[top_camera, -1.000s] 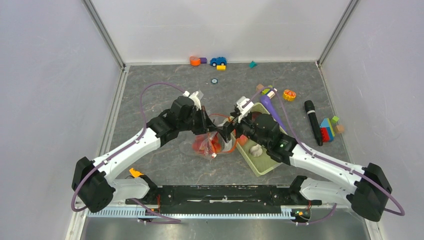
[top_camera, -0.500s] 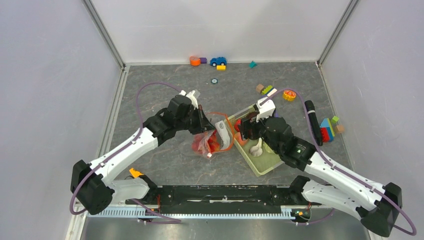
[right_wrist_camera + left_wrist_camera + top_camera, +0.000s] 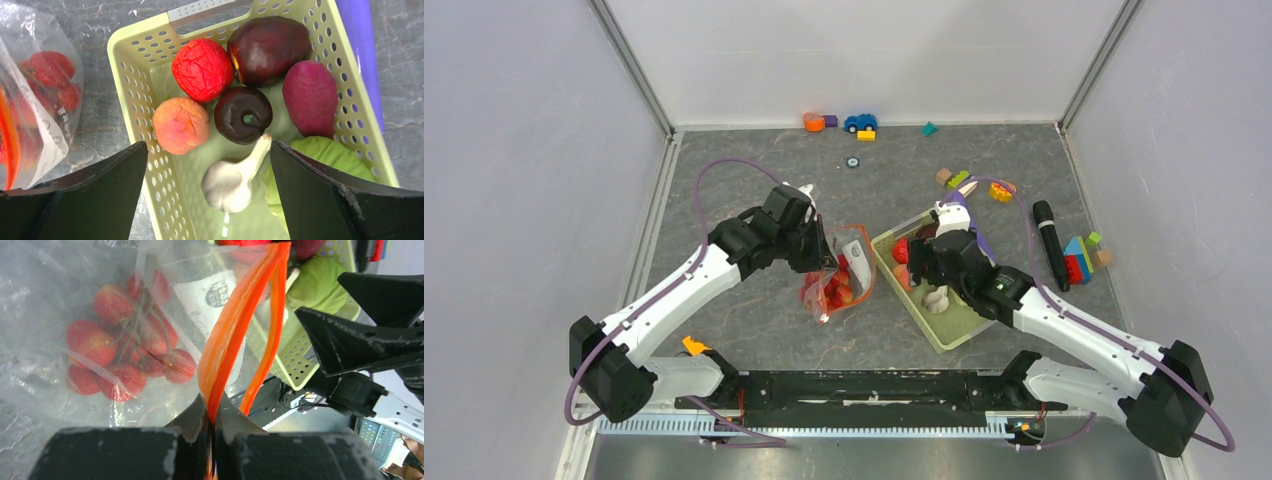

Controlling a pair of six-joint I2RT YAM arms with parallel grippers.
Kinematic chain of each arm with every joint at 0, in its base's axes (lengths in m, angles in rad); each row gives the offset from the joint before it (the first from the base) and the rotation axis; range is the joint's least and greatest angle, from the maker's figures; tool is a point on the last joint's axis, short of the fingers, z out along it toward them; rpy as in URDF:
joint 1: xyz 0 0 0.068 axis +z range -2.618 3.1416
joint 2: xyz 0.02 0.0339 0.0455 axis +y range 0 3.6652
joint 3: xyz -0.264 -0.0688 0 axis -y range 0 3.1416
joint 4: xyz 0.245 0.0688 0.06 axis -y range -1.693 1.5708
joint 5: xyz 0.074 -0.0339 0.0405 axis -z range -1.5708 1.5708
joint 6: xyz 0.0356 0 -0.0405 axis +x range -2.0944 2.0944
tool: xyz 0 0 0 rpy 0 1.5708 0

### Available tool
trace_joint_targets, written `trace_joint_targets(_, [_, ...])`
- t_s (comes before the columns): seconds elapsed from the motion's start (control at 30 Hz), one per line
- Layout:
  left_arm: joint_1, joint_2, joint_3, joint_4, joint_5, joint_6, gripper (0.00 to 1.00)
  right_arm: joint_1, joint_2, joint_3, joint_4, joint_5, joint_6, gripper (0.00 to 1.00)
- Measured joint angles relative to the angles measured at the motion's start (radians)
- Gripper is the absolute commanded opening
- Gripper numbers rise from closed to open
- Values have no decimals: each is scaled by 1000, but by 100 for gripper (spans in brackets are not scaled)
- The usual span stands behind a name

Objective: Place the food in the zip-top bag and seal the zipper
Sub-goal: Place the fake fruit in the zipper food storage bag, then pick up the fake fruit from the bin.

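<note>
The clear zip-top bag [image 3: 836,283] lies mid-table with several small red fruits [image 3: 125,350] inside. My left gripper [image 3: 212,412] is shut on one side of its red-orange zipper [image 3: 240,325]; the mouth stands open. To its right is the pale green basket [image 3: 132,75]. In it lie a red strawberry [image 3: 202,69], a peach [image 3: 180,125], two dark plums [image 3: 243,114], a magenta fruit [image 3: 310,97], a white garlic [image 3: 227,185] and a green cabbage [image 3: 330,155]. My right gripper [image 3: 209,145] hangs open over the basket, its fingers either side of the garlic, holding nothing.
A purple tube [image 3: 969,225] lies along the basket's far side. A black microphone [image 3: 1051,243] and coloured blocks [image 3: 1081,257] lie to the right, an orange slice [image 3: 1002,190] behind. A toy car [image 3: 860,122] and more blocks line the back wall.
My right gripper has drawn back from the bag's mouth and now hangs over the basket. My left gripper, still on the zipper strip, has shifted the bag slightly left.
</note>
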Motion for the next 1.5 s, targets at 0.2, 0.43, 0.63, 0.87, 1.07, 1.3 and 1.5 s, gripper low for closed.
trace_joint_targets(0.2, [0, 23, 31, -84, -26, 39, 4, 0, 8, -64, 76, 28, 129, 98])
trace_joint_targets(0.43, [0, 41, 33, -113, -26, 92, 2, 0, -4, -220, 221, 29, 259, 95])
trace_joint_targets(0.63, [0, 41, 38, -91, -13, 141, 2, 0, 48, -245, 322, 19, 327, 93])
trace_joint_targets(0.87, [3, 52, 41, -59, 41, 174, 2, 1, 127, -252, 392, 18, 396, 89])
trace_joint_targets(1.07, [3, 54, 42, -53, 67, 188, 2, 3, 167, -259, 430, 20, 440, 84])
trace_joint_targets(1.3, [3, 53, 66, -51, 67, 214, 2, 4, 170, -280, 477, 61, 471, 78])
trace_joint_targets(1.5, [7, 42, 71, -48, 54, 216, 2, 14, 170, -293, 509, 115, 496, 70])
